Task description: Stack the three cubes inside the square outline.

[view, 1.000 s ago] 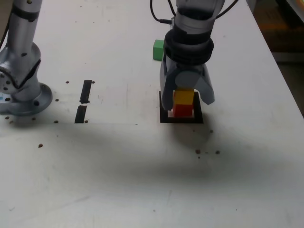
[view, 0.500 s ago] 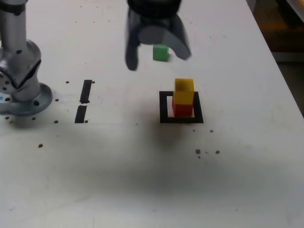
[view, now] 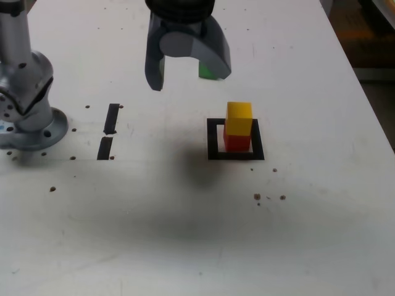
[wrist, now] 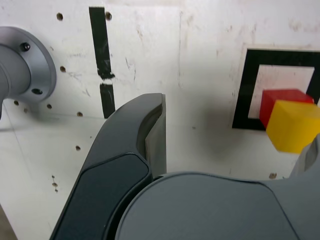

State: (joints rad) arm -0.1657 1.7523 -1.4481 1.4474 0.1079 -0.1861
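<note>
Tool (view: 188, 69) has lifted away, jaws spread, empty; yellow cube (view: 239, 118) upright on red cube (view: 236, 142) — slightly askew.

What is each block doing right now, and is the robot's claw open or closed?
Red cube: inside the square outline, under the yellow one.
Yellow cube: stacked on red, nothing holding it.
Green cube: on the table, not stacked, mostly hidden behind the gripper.
Gripper: open, empty, raised above the table.
</note>
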